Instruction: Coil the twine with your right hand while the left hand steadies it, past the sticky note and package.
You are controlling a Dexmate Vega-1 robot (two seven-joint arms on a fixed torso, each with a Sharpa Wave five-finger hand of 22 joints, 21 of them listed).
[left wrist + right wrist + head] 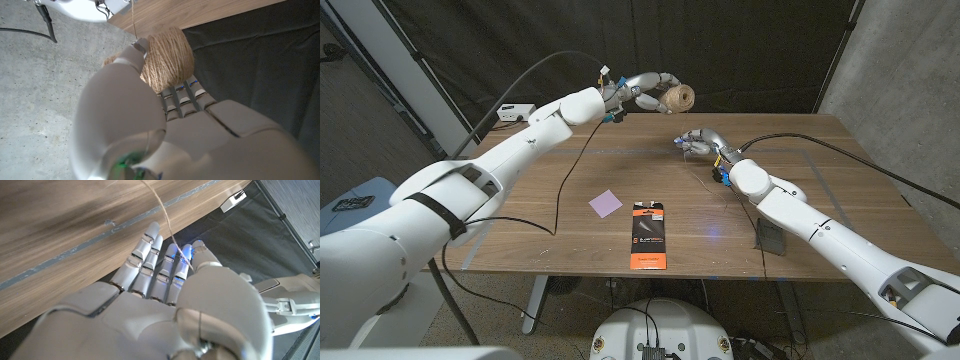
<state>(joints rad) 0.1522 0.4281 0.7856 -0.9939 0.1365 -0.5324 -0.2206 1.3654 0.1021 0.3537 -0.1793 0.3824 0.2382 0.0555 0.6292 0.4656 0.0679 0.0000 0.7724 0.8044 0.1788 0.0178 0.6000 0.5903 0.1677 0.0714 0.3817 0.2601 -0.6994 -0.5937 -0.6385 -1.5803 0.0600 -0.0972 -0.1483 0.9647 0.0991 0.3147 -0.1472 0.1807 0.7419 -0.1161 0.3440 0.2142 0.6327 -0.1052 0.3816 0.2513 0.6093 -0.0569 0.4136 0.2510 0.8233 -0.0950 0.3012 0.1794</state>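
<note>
The left hand (642, 88) is raised above the far edge of the counter (550, 180), its fingers (660, 80) holding the ball of twine (680, 99); in the left wrist view the thumb and fingers (182, 97) close on the ball of twine (167, 57) from both sides, so the ball sits clamped clear of the palm, and a thin strand leaves it toward the wood. Nearer the front, a purple sticky note (605, 203) lies flat on the counter, and just beside it to the right lies a black and orange package (648, 235), the two close but apart. Further right, the right hand (702, 143) hovers low over the far part of the counter, well apart from the note and the package. In the right wrist view its fingers (150, 260) reach out nearly straight and close together, and a strand of twine (167, 225) runs across them down to the thumb (220, 295); whether the thumb pins it against a finger cannot be told.
</note>
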